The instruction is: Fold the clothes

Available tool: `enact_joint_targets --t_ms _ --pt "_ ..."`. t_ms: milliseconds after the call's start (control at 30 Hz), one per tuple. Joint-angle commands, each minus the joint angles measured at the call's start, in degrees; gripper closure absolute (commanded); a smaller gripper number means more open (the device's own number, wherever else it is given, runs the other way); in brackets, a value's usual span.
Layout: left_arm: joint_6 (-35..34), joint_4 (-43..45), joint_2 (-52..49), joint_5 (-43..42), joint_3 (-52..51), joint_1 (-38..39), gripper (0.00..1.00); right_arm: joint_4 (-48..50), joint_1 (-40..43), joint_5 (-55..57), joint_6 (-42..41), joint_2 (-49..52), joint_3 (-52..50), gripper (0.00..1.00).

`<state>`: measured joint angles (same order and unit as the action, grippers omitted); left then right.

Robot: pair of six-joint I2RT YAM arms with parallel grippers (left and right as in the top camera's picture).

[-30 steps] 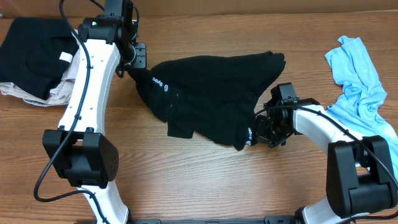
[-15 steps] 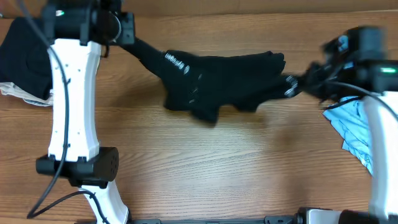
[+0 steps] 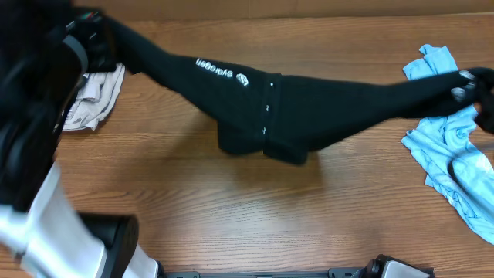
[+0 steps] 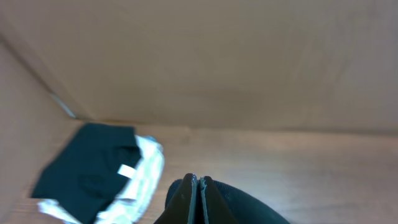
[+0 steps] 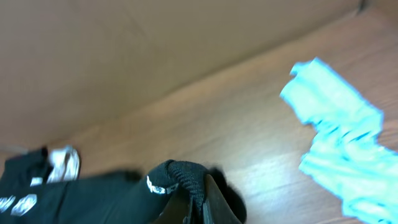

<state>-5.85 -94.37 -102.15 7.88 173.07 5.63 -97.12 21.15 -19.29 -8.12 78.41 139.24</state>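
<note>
With my left fingers (image 4: pixel 188 202) and right fingers (image 5: pixel 214 208) each clamped on one end, I see the black garment (image 3: pixel 309 108) stretched between them across the bench (image 3: pixel 231 208).

Soft, even light falls from above and warms the wooden bench (image 3: pixel 231 220). A faint, diffuse shadow lies under the black garment (image 3: pixel 324 108), whose folds are nearly lost in darkness, though its white lettering reads, slightly soft. In the overhead view the left arm (image 3: pixel 35 131) is a heavy smear. Both wrist views are blurred: the stacked clothes (image 4: pixel 93 174) look hazy, and the light-blue garment (image 5: pixel 336 130) is streaked.
</note>
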Motion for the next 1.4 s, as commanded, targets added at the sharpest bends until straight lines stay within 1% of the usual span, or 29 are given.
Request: enact_joint_targets --t_ms 0,67,133,167,233,367,600,733,800,933,1067,1200,1367 --pt "-1.3 -0.1 6.0 8.7 1.3 0.0 0.96 0.1 3.5 0.9 0.7 -5.5 3.7 0.96" --pt "-3.5 -1.0 8.2 12.2 1.3 0.0 0.96 0.1 4.2 3.1 0.2 -7.8 4.2 0.96" --pt "-7.2 -2.3 10.2 16.4 1.3 0.0 0.96 0.1 4.2 5.7 -0.9 -9.8 4.3 0.95" --pt "-8.3 -2.4 11.1 18.1 1.3 0.0 0.96 0.1 4.2 6.1 -0.9 -10.6 4.3 0.93" --pt "-8.4 -2.4 12.1 17.9 1.3 0.0 0.96 0.1 4.2 6.2 -1.0 -11.6 4.3 0.91" --pt "-8.8 -2.4 11.8 17.6 0.6 0.0 0.96 0.1 4.2 6.2 -1.0 -11.5 3.4 0.91" --pt "-8.8 -2.4 5.6 17.6 -7.2 0.0 0.96 0.3 4.2 6.2 -0.4 -7.4 -2.5 0.91" --pt "-8.8 -2.3 -0.5 17.6 -12.6 0.0 0.96 1.5 4.2 5.8 -0.3 -2.4 -5.7 0.91" --pt "-8.8 -2.2 -3.8 17.3 -14.3 0.1 0.96 2.3 4.0 3.7 0.0 0.8 -7.1 0.91" --pt "-8.8 -1.3 -11.5 14.3 -15.1 0.1 0.96 2.8 2.4 -3.5 4.4 7.5 -9.0 0.91" --pt "-8.5 1.6 -17.3 8.1 -15.1 0.2 0.96 3.5 -0.7 -4.4 6.5 14.1 -11.4 0.89" --pt "-7.5 4.7 -19.5 0.3 -15.1 1.7 0.96 4.1 -2.5 -4.4 7.1 18.7 -12.6 0.88" --pt "-7.4 8.8 -19.1 -1.0 -14.9 7.3 0.96 4.7 -3.2 -4.4 7.1 21.9 -12.6 0.88"
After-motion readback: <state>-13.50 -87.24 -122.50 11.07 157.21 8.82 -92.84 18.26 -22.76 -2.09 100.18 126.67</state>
